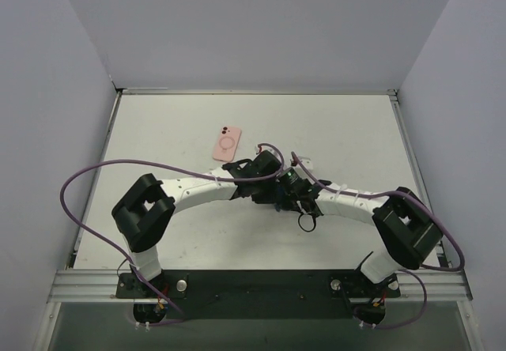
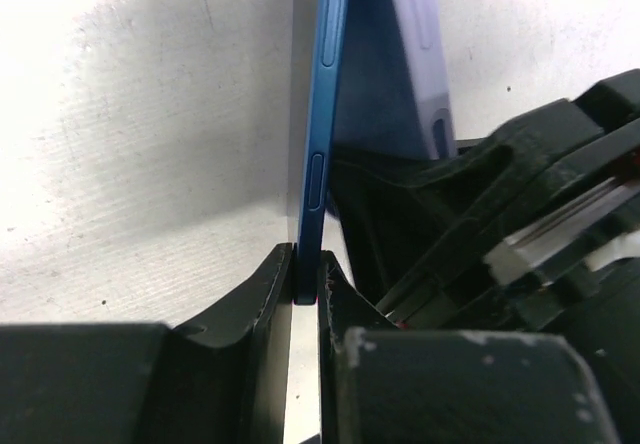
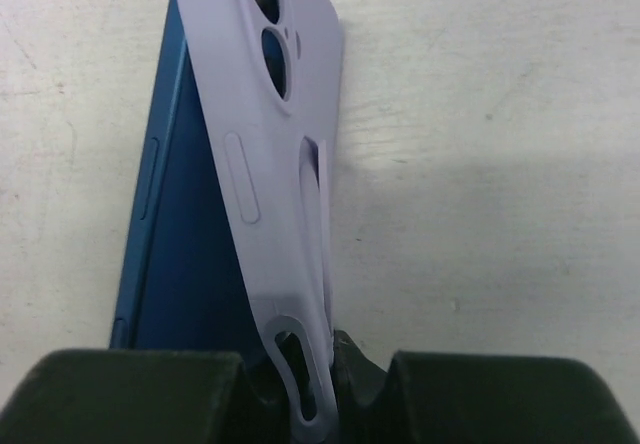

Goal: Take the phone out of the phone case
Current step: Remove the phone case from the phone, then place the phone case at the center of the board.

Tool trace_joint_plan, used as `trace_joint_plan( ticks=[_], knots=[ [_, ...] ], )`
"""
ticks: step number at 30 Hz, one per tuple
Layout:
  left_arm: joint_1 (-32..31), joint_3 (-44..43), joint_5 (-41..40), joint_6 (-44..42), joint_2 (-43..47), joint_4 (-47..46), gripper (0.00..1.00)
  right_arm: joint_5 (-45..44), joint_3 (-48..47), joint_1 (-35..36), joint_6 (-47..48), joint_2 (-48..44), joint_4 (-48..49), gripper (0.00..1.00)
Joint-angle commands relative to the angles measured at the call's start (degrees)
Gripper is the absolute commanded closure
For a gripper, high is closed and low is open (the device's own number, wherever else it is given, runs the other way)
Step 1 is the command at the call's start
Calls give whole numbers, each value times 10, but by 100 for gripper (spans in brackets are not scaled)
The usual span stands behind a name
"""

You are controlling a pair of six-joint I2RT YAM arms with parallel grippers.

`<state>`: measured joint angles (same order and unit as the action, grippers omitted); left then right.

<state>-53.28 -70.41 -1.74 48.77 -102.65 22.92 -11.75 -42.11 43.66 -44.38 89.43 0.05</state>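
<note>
A blue phone (image 2: 322, 114) stands on edge, and my left gripper (image 2: 306, 284) is shut on its lower edge. A lavender phone case (image 3: 270, 144) is peeled away from the phone (image 3: 175, 244) at an angle, still close to it at the far end. My right gripper (image 3: 315, 364) is shut on the case's near edge. The case also shows behind the phone in the left wrist view (image 2: 425, 34). In the top view both grippers, left (image 1: 265, 179) and right (image 1: 286, 185), meet at mid-table and hide the phone and case.
A pink cased phone (image 1: 227, 143) lies flat on the white table (image 1: 158, 130), just beyond the left gripper. Grey walls enclose the table on three sides. Purple cables loop from both arms.
</note>
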Motion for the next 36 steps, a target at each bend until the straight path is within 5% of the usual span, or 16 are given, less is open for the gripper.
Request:
trace_joint_plan(
  ticks=[1, 6, 13, 19, 29, 30, 32, 33, 36],
  knots=[
    [19, 6, -19, 31, 38, 1, 100, -23, 49, -37, -7, -66, -116, 100],
    [49, 16, 17, 4, 68, -16, 100, 70, 75, -117, 71, -178, -106, 100],
    [94, -13, 89, -25, 138, 6, 100, 162, 63, -204, 136, -204, -64, 100],
    [174, 11, 139, -39, 203, 7, 100, 224, -12, -315, 127, -152, -42, 100],
    [293, 38, 212, -92, 262, 40, 100, 373, -168, -499, 77, 70, 22, 97],
    [302, 46, 219, -95, 267, 43, 100, 376, -177, -506, 69, 85, 22, 94],
    [341, 57, 242, -96, 273, 42, 100, 378, -189, -528, 59, 116, 17, 74],
    [357, 70, 250, -94, 279, 38, 100, 373, -192, -534, 47, 122, 14, 52],
    [411, 88, 269, -99, 289, 36, 100, 314, -182, -544, 43, 104, -29, 27]
  ],
)
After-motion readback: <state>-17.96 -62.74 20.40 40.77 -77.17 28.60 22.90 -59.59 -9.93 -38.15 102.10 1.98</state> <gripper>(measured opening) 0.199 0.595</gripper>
